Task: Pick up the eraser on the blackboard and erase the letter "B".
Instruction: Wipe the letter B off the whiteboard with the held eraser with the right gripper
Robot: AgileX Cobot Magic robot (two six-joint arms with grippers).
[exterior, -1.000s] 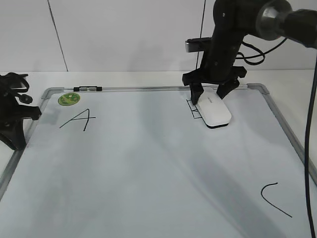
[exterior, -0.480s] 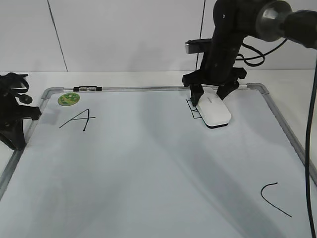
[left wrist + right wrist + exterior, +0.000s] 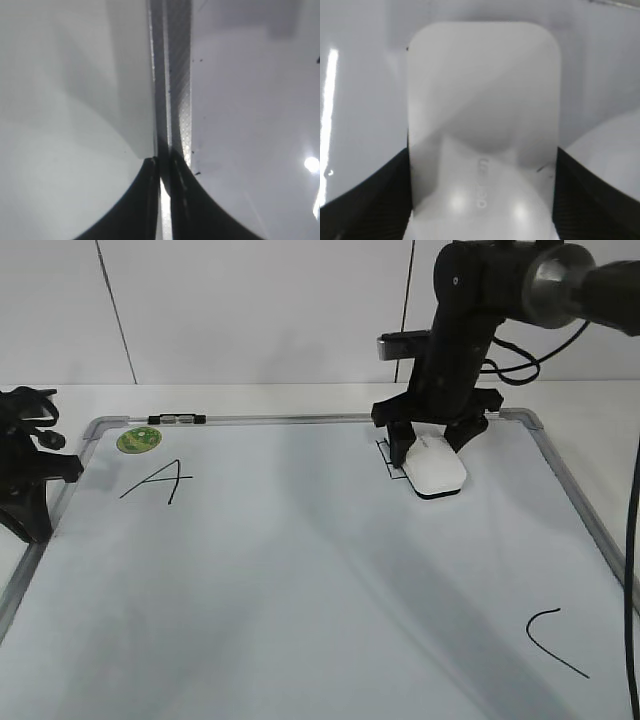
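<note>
The white eraser (image 3: 434,469) lies on the whiteboard (image 3: 300,570) near its far edge. My right gripper (image 3: 432,443) stands over the eraser's far end, with a black finger against each long side. In the right wrist view the eraser (image 3: 482,95) fills the frame, and the right gripper (image 3: 482,162) is shut on it. The letter "B" (image 3: 387,461) shows only as a few black strokes at the eraser's left edge; the rest is hidden. My left gripper (image 3: 36,525) is shut and empty at the board's left frame (image 3: 172,75).
A black "A" (image 3: 158,482) and a round green sticker (image 3: 139,440) are at the board's far left. A small black-and-clear marker (image 3: 177,419) lies on the far frame. A curved "C" (image 3: 553,640) is at the near right. Cables hang behind the right arm.
The right gripper's fingers have come inward from either side and now press the eraser's sides. The eraser and the left arm have not moved.
</note>
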